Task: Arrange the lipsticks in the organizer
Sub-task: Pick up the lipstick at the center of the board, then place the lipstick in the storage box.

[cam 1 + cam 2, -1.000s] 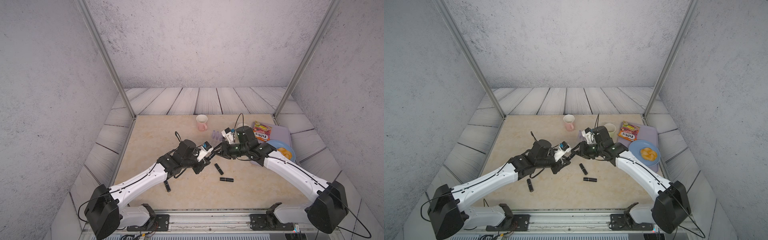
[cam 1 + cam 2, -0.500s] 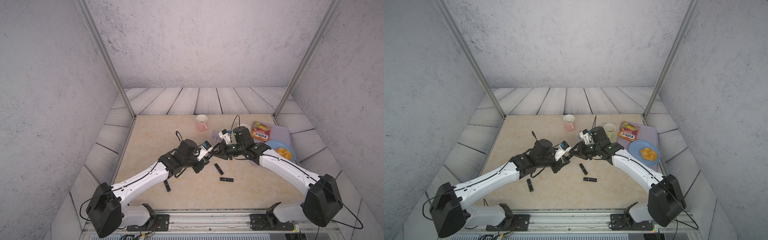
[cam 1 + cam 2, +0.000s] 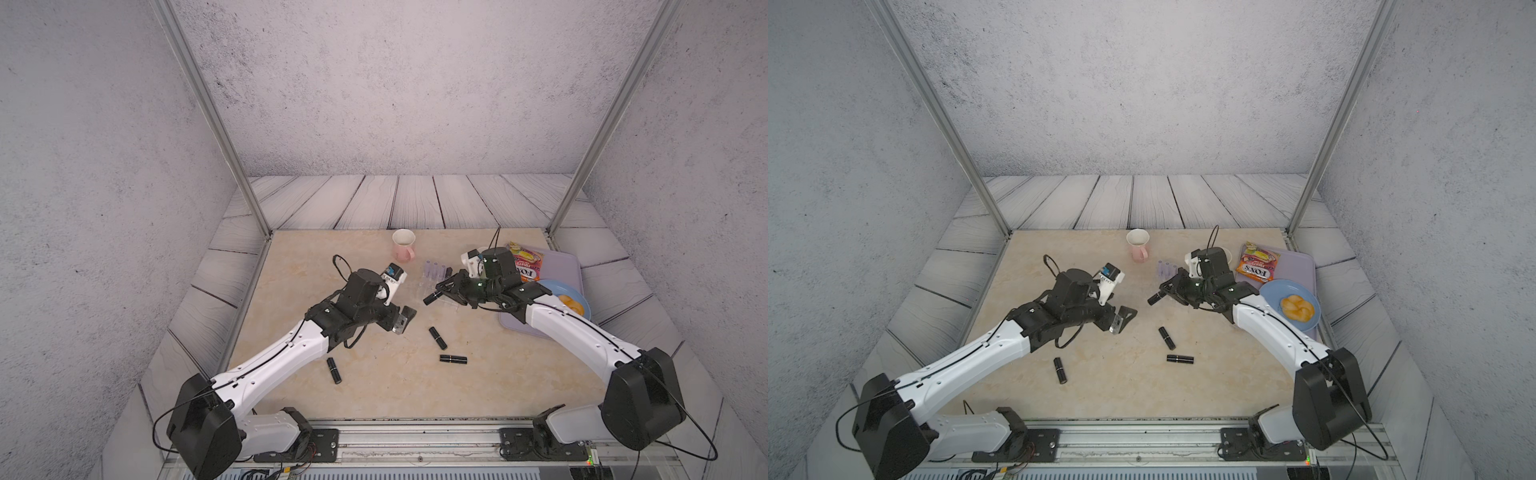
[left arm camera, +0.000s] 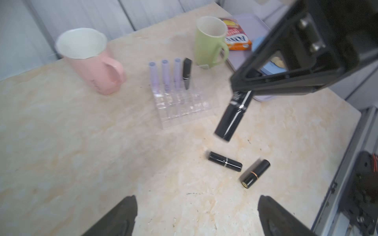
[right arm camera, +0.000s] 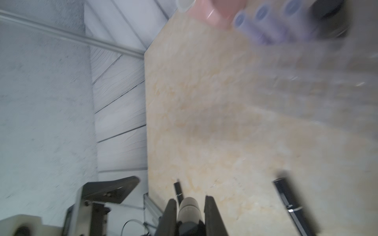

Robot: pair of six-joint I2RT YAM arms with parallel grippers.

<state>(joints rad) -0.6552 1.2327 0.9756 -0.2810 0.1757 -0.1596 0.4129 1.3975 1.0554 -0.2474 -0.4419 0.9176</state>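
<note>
Jaws of the right gripper (image 3: 439, 292), both top views: pinched on a black lipstick (image 3: 432, 297), tilted in the air, just beside the organizer (image 3: 420, 288). Jaws of the left gripper (image 3: 404, 319) spread wide, holding nothing, well above the desk (image 3: 316, 266). Three loose lipsticks (image 3: 437, 337) (image 3: 453, 358) (image 3: 333, 370), all black, lie flat on the desk, apart from the organizer.

Left wrist view: organizer (image 4: 184, 110) holds three lilac lipsticks (image 4: 165, 74) and one black upright lipstick (image 4: 186, 71), side by side in its far row. Either side stand a pink mug (image 4: 92, 61) and a green mug (image 4: 208, 43). Tally: five black, three lilac.

Right wrist view, blurred: jaws close tight against the black lipstick (image 5: 189, 206), seen end-on.
</note>
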